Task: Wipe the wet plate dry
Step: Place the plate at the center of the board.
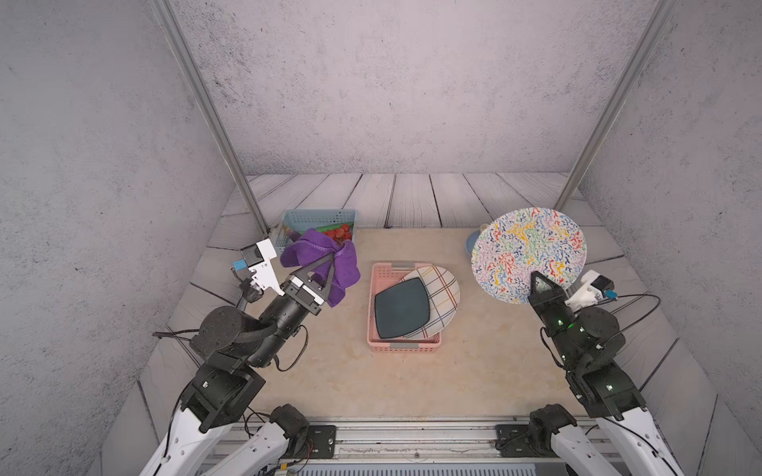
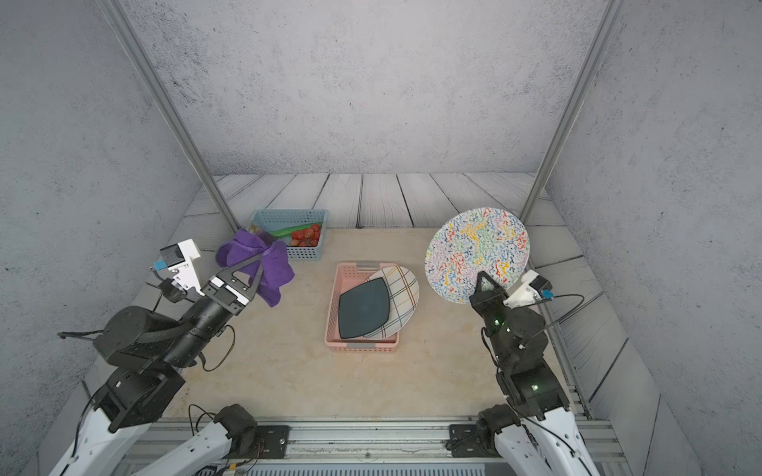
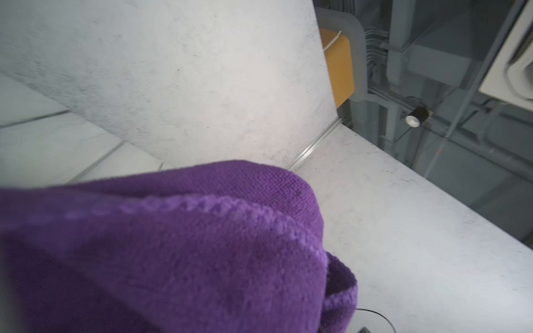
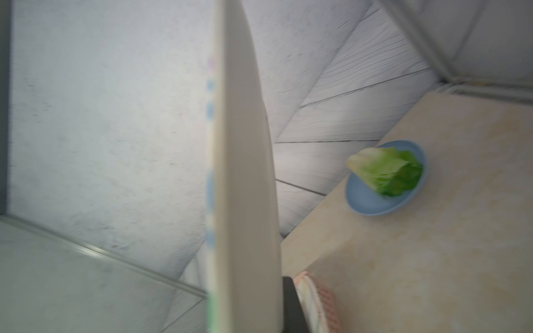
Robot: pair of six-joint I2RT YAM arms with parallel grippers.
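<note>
While the left gripper (image 1: 332, 259) clamps a purple cloth (image 1: 313, 247) left of the pink basket (image 1: 402, 347), the right gripper (image 1: 536, 276) pinches a speckled plate (image 1: 527, 247) (raised, tilted) on the basket's right.

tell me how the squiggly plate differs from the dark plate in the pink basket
The squiggly plate is round; the dark plate is squarish with rounded corners. The squiggly plate is white with many-coloured marks; the dark plate is plain dark teal. The squiggly plate is held tilted by its edge in the right gripper; the dark plate lies in the pink basket atop a plaid plate. Both are plates.
</note>
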